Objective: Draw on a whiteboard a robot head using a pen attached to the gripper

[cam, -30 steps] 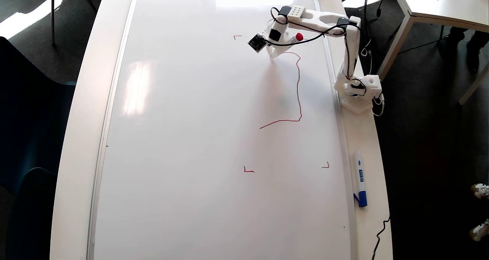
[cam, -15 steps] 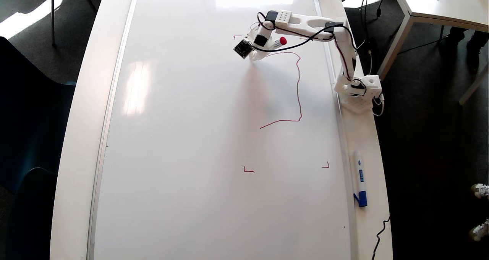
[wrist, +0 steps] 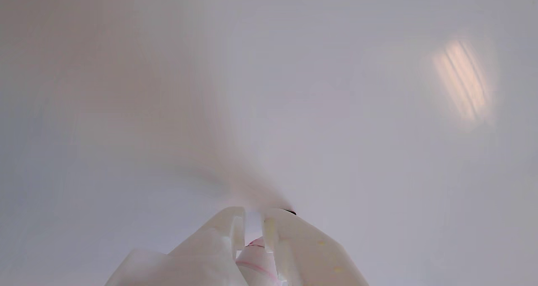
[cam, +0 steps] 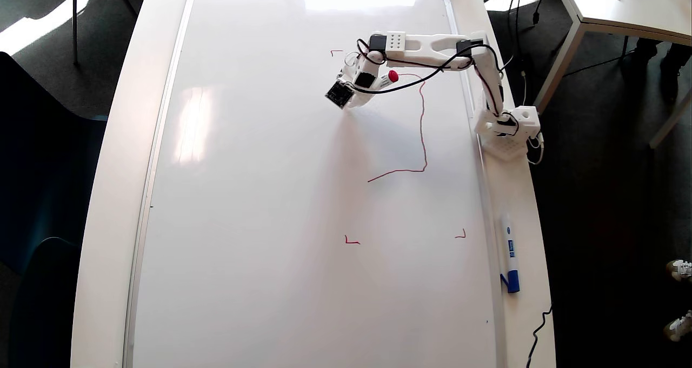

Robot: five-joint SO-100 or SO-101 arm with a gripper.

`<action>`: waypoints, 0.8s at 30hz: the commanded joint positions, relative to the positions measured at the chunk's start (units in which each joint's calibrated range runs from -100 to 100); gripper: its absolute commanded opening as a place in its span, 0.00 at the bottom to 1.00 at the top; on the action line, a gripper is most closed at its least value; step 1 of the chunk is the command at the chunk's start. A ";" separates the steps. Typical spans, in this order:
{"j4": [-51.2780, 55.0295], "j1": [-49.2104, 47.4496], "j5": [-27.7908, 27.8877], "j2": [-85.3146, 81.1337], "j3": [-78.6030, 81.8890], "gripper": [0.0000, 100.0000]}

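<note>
Gripper [cam: 352, 104] clenched on pen [cam: 387, 79], pen wedged between both fingers [wrist: 222, 235], red end poking out toward 2 o'clock overhead. Partial robot head [cam: 421, 135] line on whiteboard [cam: 259, 195], at 4 o'clock from gripper.

I see a long white table [cam: 111, 195] in the overhead view. A big whiteboard [cam: 259, 195] lies flat on it and covers most of the top. A thin strip of table shows on the left and on the right of the board. On the right strip, the arm's white base [cam: 508, 133] stands just beside the board's edge. Lower down on that same strip lies a white marker [cam: 508, 252] with a blue cap. It lies along the board's edge, with the cap toward the bottom of the view. Near the bottom right, a black cable [cam: 539, 333] lies over the table's edge.
</note>
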 commanded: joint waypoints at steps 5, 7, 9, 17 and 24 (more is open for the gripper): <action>2.54 -6.17 -3.32 -0.61 0.72 0.01; 3.15 -8.45 -4.45 -0.61 0.72 0.01; 3.15 -10.00 -5.41 -0.61 0.72 0.01; 3.15 -17.51 -8.90 -0.61 0.63 0.01; 3.06 -22.30 -10.72 -0.61 0.44 0.01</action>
